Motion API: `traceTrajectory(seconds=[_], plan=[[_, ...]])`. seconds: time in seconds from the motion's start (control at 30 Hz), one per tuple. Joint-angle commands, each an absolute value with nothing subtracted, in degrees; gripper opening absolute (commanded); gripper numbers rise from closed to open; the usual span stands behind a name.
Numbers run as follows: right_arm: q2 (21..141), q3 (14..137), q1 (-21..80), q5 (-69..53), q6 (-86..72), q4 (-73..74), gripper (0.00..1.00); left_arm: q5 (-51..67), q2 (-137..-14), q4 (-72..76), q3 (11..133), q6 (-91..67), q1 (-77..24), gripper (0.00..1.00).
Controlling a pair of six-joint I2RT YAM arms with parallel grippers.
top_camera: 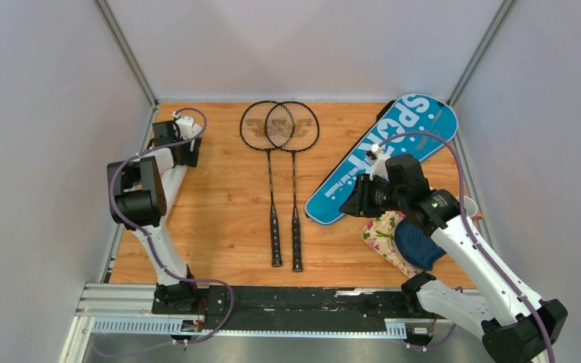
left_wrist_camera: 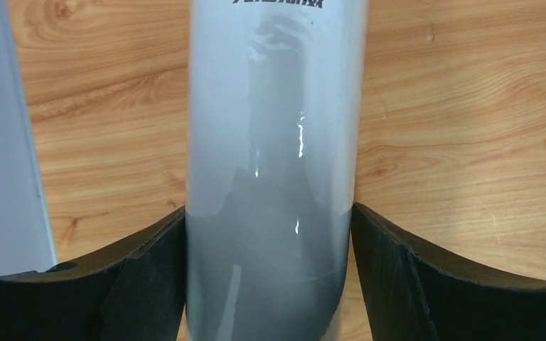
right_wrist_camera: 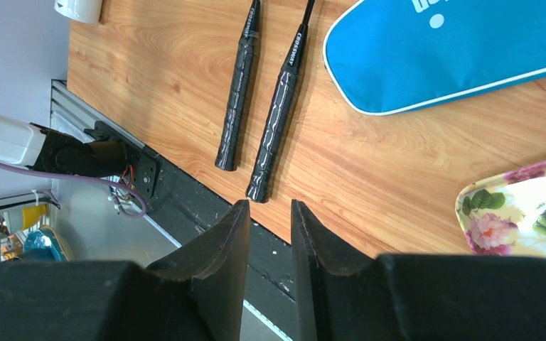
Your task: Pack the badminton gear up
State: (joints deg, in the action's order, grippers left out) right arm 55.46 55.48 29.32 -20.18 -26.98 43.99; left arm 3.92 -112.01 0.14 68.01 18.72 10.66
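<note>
My left gripper (top_camera: 175, 144) is at the back left corner, opening around the long white tube (left_wrist_camera: 274, 128); both pads are at its sides (left_wrist_camera: 269, 212). The arm hides the tube in the top view. Two thin black rackets (top_camera: 270, 189) (top_camera: 295, 189) lie side by side mid-table with their heads overlapping, and their handles show in the right wrist view (right_wrist_camera: 236, 92) (right_wrist_camera: 277, 106). The blue "SPORT" cover (top_camera: 382, 155) (right_wrist_camera: 455, 50) lies diagonally at the right. My right gripper (top_camera: 348, 203) (right_wrist_camera: 269, 206) hovers over the cover's near end, empty, its fingers a narrow gap apart. No shuttlecock is clearly in view.
A floral cloth (top_camera: 384, 231) (right_wrist_camera: 519, 206) lies at the right front with a dark blue shell-shaped object (top_camera: 416, 246) on it, partly under my right arm. A small white thing (top_camera: 471, 206) sits by the right wall. The grey left wall (left_wrist_camera: 0, 142) is close beside the tube.
</note>
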Motion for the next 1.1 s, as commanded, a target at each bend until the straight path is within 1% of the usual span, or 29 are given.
traceTrajectory(seconds=[0.0,0.13,0.27,0.43,0.63,0.7,0.8,0.87,0.9,0.93,0.97,1.03,1.07], plan=[[53.44,54.41,28.13,-22.06,-27.25,43.60,0.31,9.40,-115.23,-11.42,68.64,14.61,11.51,0.85],[53.35,53.62,27.25,-21.44,-28.65,42.98,0.31,11.86,-112.33,-9.85,67.33,8.89,11.51,0.85],[53.35,52.12,26.72,-22.32,-30.14,41.57,0.31,10.20,-109.69,-9.41,66.98,3.61,11.51,0.86],[54.14,50.45,26.72,-20.13,-30.41,39.99,0.31,4.32,-104.16,-7.21,65.57,0.35,11.51,0.86],[56.16,50.01,26.72,-19.95,-31.38,38.85,0.31,1.24,-96.95,-6.68,65.83,-3.78,11.43,0.86],[56.34,50.01,26.63,-20.39,-31.82,38.85,0.31,1.14,-94.15,-7.20,65.66,-4.83,11.43,0.87],[56.34,49.83,26.54,-19.17,-31.99,38.50,0.31,4.04,-88.97,-8.35,64.43,-6.58,10.73,0.87],[57.21,49.40,25.41,-18.63,-32.95,37.80,0.31,6.06,-84.06,-6.69,62.06,-6.51,9.41,0.87],[57.56,49.22,24.53,-19.15,-34.35,37.44,0.31,6.15,-82.28,-5.81,59.70,-7.37,7.23,0.87],[57.92,48.87,22.61,-19.60,-35.24,36.92,0.31,9.11,-80.35,-5.19,58.20,-8.08,6.25,0.86],[58.53,48.00,21.37,-19.86,-36.20,35.35,0.31,11.05,-76.50,-4.23,56.62,-8.61,4.94,0.81],[59.32,46.85,17.08,-20.56,-40.06,33.06,0.32,13.96,-72.09,-0.37,50.12,-10.02,-0.51,0.81],[60.63,46.06,15.22,-21.26,-41.73,30.61,0.32,13.80,-69.98,1.65,47.75,-10.37,-3.40,0.78]])
